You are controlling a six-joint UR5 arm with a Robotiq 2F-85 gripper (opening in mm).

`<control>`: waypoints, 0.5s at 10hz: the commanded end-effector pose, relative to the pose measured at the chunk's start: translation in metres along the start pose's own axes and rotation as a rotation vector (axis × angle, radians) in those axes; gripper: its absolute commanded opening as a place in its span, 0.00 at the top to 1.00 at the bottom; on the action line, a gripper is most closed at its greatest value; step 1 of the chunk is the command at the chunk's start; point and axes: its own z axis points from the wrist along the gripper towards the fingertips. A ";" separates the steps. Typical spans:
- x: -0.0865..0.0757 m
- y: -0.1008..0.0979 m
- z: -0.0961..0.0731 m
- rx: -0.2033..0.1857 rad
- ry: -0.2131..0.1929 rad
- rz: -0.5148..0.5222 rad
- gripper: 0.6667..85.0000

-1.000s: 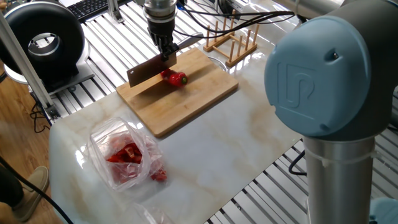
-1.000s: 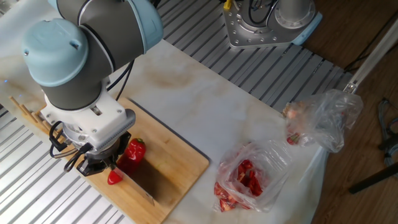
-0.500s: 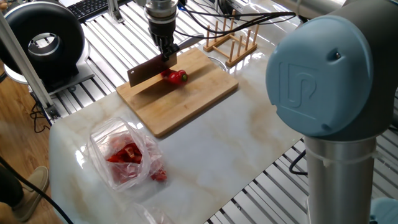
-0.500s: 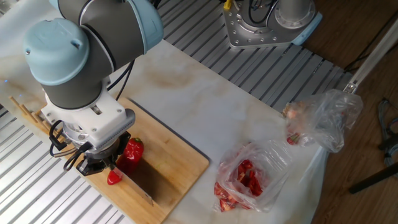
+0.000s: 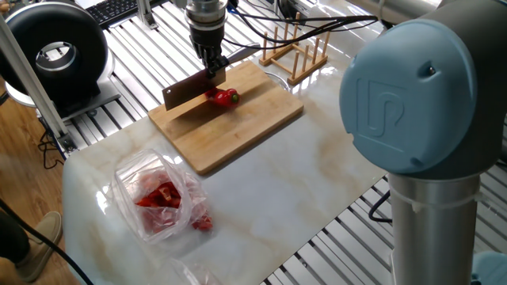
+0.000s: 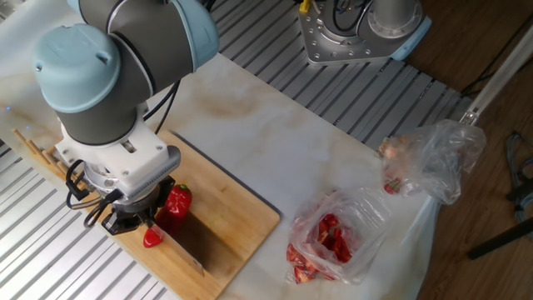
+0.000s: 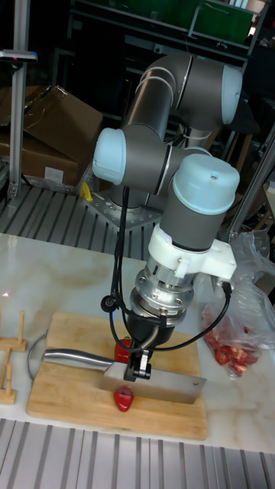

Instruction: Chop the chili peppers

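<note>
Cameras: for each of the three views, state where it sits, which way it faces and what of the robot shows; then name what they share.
One fixed view: high behind the arm's blue joint, facing the cutting board, where the gripper holds the cleaver at the chili.
The other fixed view: overhead from the opposite side; the arm covers the gripper, and the bag lies right.
Tall fixed view: low at the table edge, facing the arm head-on.
All three show the board, chili and cleaver.

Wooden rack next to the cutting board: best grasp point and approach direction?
Take the wooden rack from above, pinching the base rail or one upright dowel. The dowels stand vertical with open gaps, and its side away from the cutting board looks free; the gripper, holding the cleaver, is nearby.
</note>
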 end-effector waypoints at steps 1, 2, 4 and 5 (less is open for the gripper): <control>-0.004 0.000 0.000 0.003 -0.015 0.009 0.99; -0.006 0.001 0.000 -0.001 -0.019 0.010 0.99; -0.004 0.004 0.000 -0.008 -0.011 0.008 0.99; -0.002 0.005 0.001 -0.012 -0.008 0.006 0.99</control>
